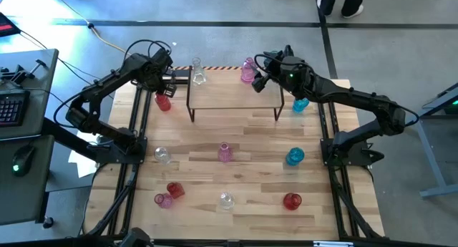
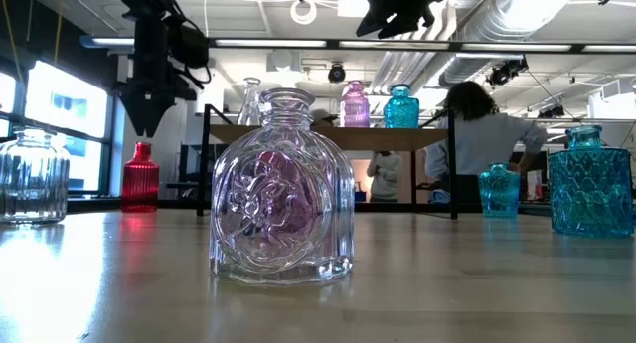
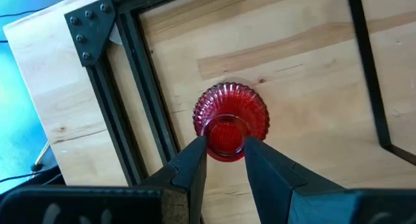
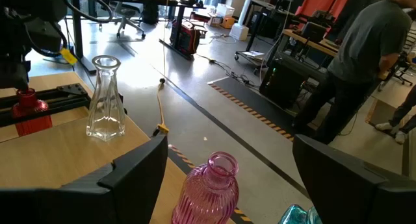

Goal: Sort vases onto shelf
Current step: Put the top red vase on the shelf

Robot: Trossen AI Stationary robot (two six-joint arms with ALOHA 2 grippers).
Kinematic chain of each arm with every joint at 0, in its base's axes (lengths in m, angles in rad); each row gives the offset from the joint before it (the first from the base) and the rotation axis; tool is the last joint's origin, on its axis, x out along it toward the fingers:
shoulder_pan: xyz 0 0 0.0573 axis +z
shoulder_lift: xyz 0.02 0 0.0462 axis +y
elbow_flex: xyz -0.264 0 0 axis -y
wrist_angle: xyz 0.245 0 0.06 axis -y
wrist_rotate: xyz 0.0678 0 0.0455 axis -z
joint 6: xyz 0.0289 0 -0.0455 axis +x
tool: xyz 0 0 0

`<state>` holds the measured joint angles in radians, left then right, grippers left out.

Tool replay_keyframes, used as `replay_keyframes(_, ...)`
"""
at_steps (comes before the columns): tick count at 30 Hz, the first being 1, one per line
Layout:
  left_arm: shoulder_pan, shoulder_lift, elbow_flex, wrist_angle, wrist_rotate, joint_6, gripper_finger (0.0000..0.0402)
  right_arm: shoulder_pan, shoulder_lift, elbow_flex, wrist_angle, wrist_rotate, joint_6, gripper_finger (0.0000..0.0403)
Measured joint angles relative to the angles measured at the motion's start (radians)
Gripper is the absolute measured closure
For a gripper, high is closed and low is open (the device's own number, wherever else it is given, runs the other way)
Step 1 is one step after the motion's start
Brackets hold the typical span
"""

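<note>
A ribbed red vase [image 3: 231,113] stands upright on the table by the far left edge [image 1: 163,102], left of the shelf [image 1: 236,97]. My left gripper [image 3: 226,152] points down just above it [image 2: 149,124], slightly open, both fingers above the vase's mouth and clear of it. On the shelf stand a clear vase [image 4: 106,100], a pink vase [image 4: 208,188] and a blue vase [image 2: 401,106]. My right gripper [image 1: 259,79] hovers wide open over the shelf's far right part, pointing level toward the table's left.
Several more vases stand on the slatted table: blue [image 1: 300,104] right of the shelf, clear [image 1: 162,155], pink [image 1: 225,152], blue [image 1: 295,157], and red, pink and clear ones near the front edge [image 1: 226,200]. Black frame rails [image 3: 130,87] run beside the red vase. People stand beyond the table [image 2: 477,134].
</note>
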<state>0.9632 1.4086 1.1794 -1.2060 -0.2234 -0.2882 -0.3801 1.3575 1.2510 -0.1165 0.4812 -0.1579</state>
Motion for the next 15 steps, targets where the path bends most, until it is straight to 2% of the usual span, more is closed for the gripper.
replay_keyframes(15,0.0,0.0,-0.006,0.016,-0.008,-0.026,0.0308,0.0,0.0,0.0,-0.031,-0.003,0.026,0.0084)
